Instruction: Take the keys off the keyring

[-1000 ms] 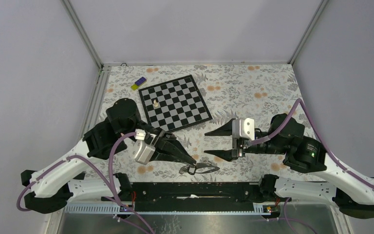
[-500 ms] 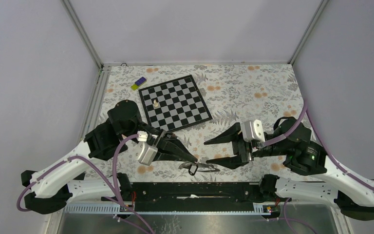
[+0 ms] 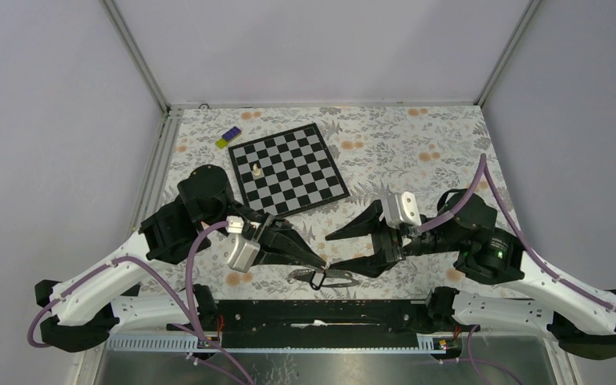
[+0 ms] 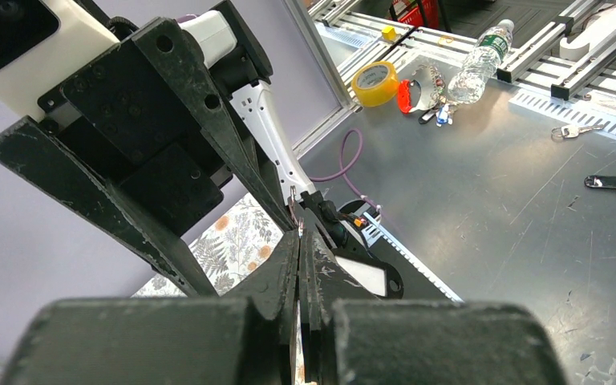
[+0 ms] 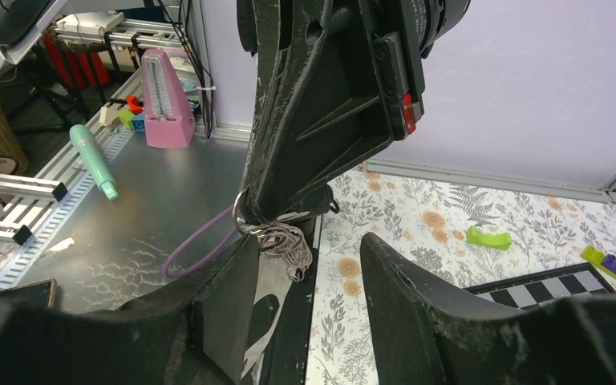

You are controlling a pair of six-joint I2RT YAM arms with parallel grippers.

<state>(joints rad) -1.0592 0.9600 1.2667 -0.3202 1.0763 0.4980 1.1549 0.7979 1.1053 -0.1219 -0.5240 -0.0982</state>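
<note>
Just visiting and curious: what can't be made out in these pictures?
- Number of keys: right wrist view, bunched and overlapping; top view, too small.
- The keyring: left wrist view, mostly hidden by the left claw's shut fingers.
- Whether the right claw touches the keys: depth unclear.

Thin wire keyring (image 5: pixel 243 218) pinched by the left gripper (image 3: pixel 323 264); silvery keys (image 5: pixel 289 245) hang bunched beneath it.
</note>
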